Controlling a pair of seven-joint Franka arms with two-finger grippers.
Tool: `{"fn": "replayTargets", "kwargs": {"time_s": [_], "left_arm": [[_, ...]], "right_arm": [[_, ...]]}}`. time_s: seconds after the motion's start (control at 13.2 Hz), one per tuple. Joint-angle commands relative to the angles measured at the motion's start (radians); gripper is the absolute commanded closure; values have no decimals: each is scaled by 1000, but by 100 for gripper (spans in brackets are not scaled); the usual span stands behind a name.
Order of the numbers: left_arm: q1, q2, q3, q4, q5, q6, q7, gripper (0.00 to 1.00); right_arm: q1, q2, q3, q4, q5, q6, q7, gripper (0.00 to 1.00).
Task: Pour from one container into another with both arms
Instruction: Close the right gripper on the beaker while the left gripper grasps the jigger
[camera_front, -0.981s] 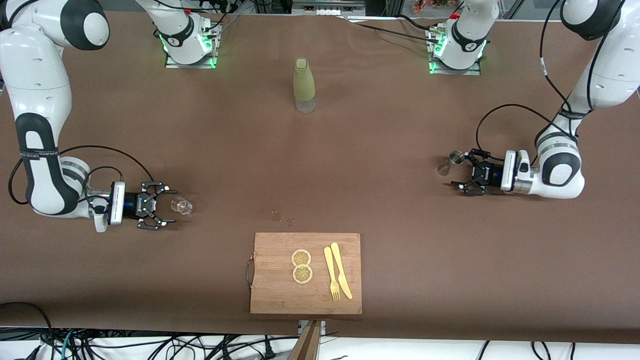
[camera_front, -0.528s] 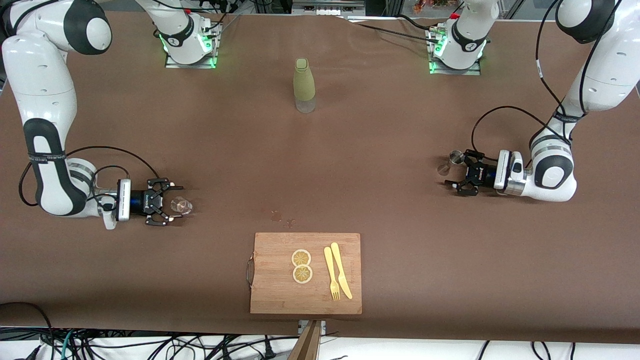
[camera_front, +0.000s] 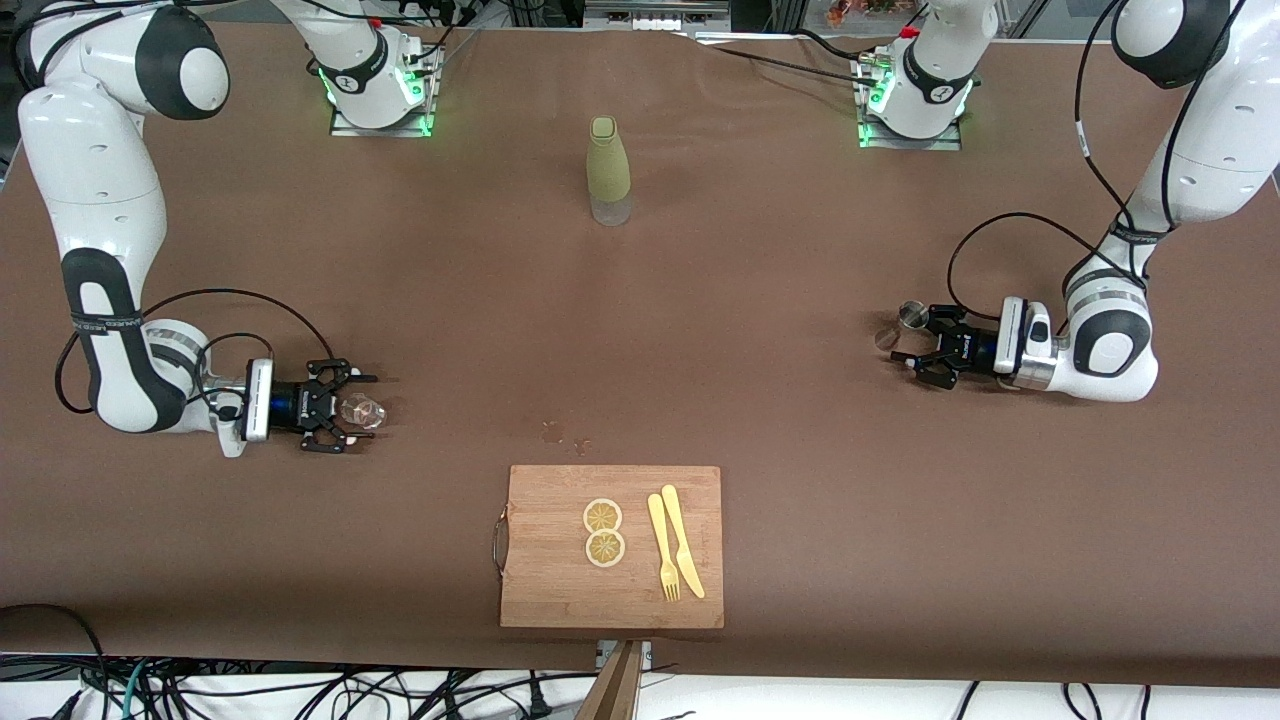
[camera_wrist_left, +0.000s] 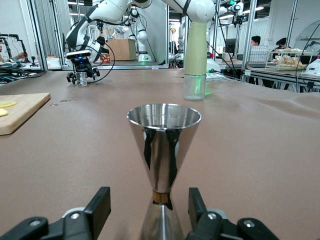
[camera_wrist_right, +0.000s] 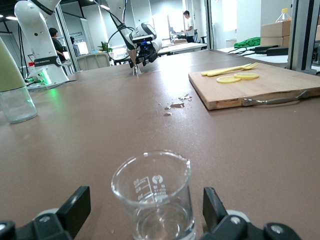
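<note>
Both grippers have crept in, the right gripper (camera_front: 350, 408) with jaws spread around the slick, breakable glass (camera_front: 362, 410) near its end of the table (camera_front: 760, 350), the left gripper (camera_front: 915, 345) likewise open astride the light, tippy jigger's (camera_front: 911, 317) waist, bottle (camera_front: 608, 170) and board (camera_front: 612, 546) well clear.

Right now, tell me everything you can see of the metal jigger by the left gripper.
The metal jigger is a shiny steel double cone, pinched at a narrow waist with a thin coppery band. It stands upright on the brown table toward the left arm's end, its wide mouth open upward. The left gripper is level with it, open, one finger on each side of the lower cone, not visibly touching. Any contents cannot be seen.
</note>
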Motion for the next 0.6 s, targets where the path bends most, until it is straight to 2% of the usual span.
{"fn": "replayTargets", "kwargs": {"time_s": [0.0, 0.15, 0.3, 0.38, 0.53], "left_arm": [[-5, 3, 7, 3, -5, -23, 56, 29], [-5, 3, 7, 3, -3, -23, 65, 39], [-5, 4, 7, 3, -3, -33, 67, 39], [-3, 4, 9, 3, -3, -37, 67, 46], [-5, 3, 9, 3, -3, -39, 65, 56]], "right_arm": [[-5, 12, 20, 9, 19, -10, -15, 0], [-5, 14, 21, 9, 19, -9, -17, 0], [-3, 15, 32, 9, 35, -12, -17, 2], [-3, 24, 32, 9, 35, -13, -17, 4], [-3, 31, 32, 9, 35, -13, -21, 16]]}}
